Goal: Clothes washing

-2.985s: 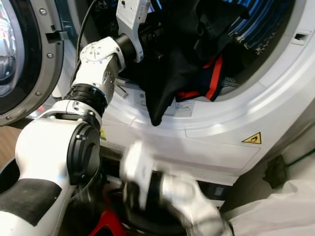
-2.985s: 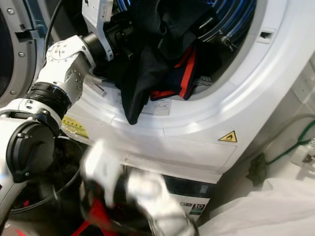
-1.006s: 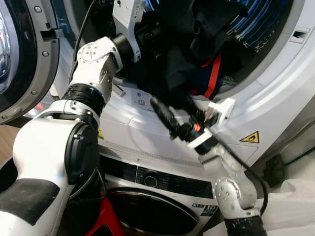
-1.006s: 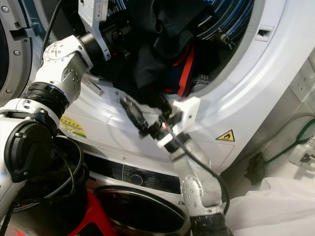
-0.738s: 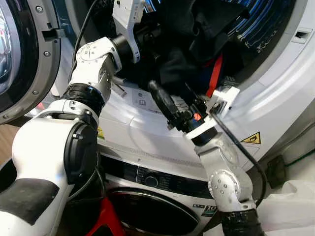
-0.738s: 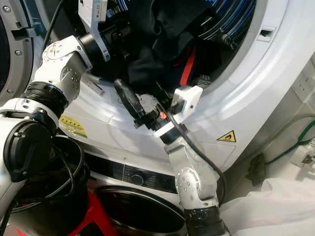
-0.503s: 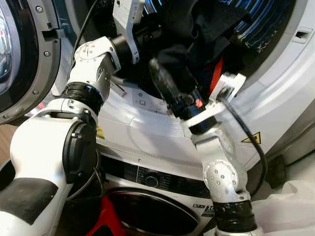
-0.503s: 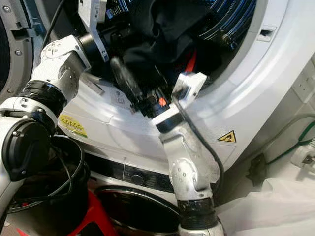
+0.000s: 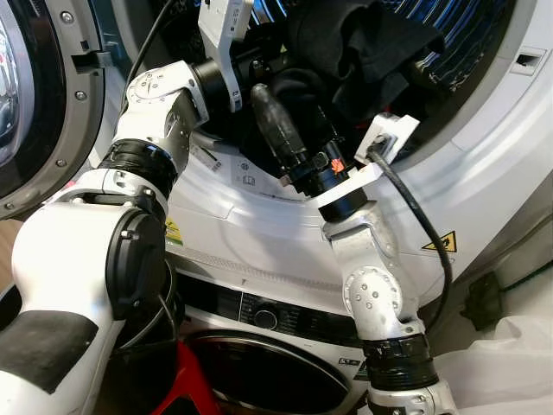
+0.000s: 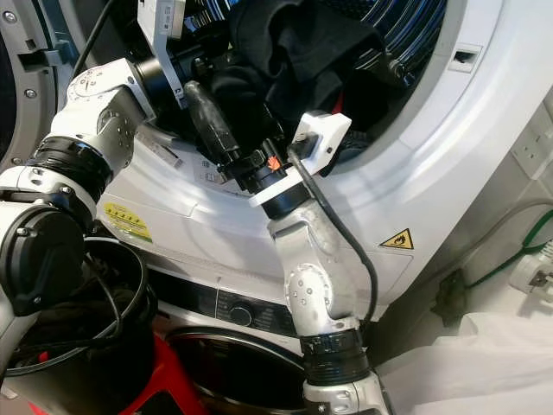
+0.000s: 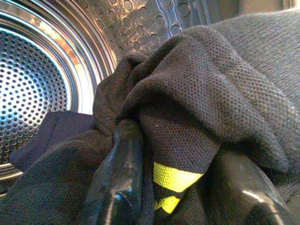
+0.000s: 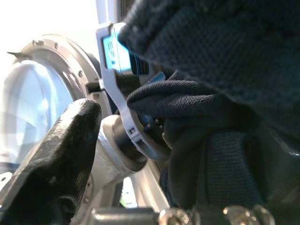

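Observation:
A heap of dark clothes (image 9: 363,43) fills the mouth of the upper washing machine's drum (image 11: 42,84). My left arm (image 9: 160,104) reaches into the drum from the left. Its gripper (image 11: 173,183) is shut on a dark mesh garment with a yellow stripe (image 11: 176,176). My right arm (image 9: 371,285) rises from below. Its gripper (image 9: 285,117) presses against the underside of the clothes at the drum's lower rim. One long black finger (image 12: 56,159) stands free and apart, while dark knit cloth (image 12: 225,154) covers the other side, so it looks open.
The washer's round door (image 9: 34,104) stands open at the left. A second machine with a control panel (image 9: 276,318) sits underneath. A black basket (image 10: 112,328) and something red (image 9: 186,389) are low on the left. White cloth (image 9: 510,372) lies at the bottom right.
My right arm has come up from below and lifted the hanging plain dark cloth at the drum's rim. The left arm has barely moved.

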Tool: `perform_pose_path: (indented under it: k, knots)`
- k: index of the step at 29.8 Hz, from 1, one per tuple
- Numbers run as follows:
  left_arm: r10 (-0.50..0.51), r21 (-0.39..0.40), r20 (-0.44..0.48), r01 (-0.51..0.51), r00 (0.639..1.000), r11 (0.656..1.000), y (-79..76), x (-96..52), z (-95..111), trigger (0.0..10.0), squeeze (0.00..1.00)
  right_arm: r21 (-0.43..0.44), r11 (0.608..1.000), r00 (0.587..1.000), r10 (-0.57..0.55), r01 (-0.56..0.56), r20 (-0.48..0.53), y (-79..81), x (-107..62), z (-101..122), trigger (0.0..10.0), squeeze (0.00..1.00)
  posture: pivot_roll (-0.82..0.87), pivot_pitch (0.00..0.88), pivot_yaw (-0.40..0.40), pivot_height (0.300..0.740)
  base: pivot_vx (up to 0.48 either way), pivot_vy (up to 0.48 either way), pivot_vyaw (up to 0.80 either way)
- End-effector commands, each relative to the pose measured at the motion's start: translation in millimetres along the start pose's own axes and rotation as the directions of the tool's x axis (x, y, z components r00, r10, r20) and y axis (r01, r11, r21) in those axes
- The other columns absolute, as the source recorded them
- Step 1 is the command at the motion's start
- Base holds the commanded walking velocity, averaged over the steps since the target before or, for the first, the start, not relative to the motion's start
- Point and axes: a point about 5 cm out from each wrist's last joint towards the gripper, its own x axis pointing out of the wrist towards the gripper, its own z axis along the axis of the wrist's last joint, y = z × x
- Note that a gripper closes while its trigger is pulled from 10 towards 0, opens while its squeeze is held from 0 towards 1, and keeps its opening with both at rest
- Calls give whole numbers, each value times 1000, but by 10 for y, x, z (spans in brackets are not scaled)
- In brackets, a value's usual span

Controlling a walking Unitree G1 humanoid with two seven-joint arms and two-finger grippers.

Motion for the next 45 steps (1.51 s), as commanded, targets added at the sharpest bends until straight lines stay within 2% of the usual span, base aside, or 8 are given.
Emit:
perform_pose_path:
  k: [1,18,20,25,30,32,41,45]
  knots:
    - [-68,48,14,67,998,997,-49,104,137,8588,1000,22,1000,1000,7,-8,16,121,173,-41,10000,0,-32,0,-11,740,0,0,0]
    - [-32,183,87,16,996,983,40,16,367,8510,1000,-31,983,982,-178,181,66,-94,316,-9,10000,0,-6,0,-22,740,0,0,0]
    - [-43,170,174,13,984,985,51,33,530,8431,1000,-35,985,985,-165,167,53,-82,317,-49,10000,0,0,0,-25,740,0,0,0]
    - [-39,154,265,-2,963,988,63,53,699,8275,1000,-44,990,991,-133,134,30,-50,306,-101,10000,0,3,0,-27,740,0,0,0]
    - [3,178,213,-41,977,983,90,44,655,8275,1000,-6,1000,1000,-30,30,-6,41,267,-187,10000,0,11,0,-29,740,0,0,0]
    - [15,178,180,-48,984,983,96,28,579,8353,1000,6,994,991,107,-107,-82,158,174,-303,10000,0,11,0,-29,740,0,0,0]
    - [-54,207,240,3,969,978,42,20,649,8549,1000,-101,995,996,-29,20,-90,-4,251,-309,10000,0,16,0,-34,740,0,0,0]
    - [-20,210,253,-35,967,977,64,-53,617,8784,1000,-148,985,993,-96,84,-74,-97,322,-253,10000,0,29,0,-38,740,0,0,0]
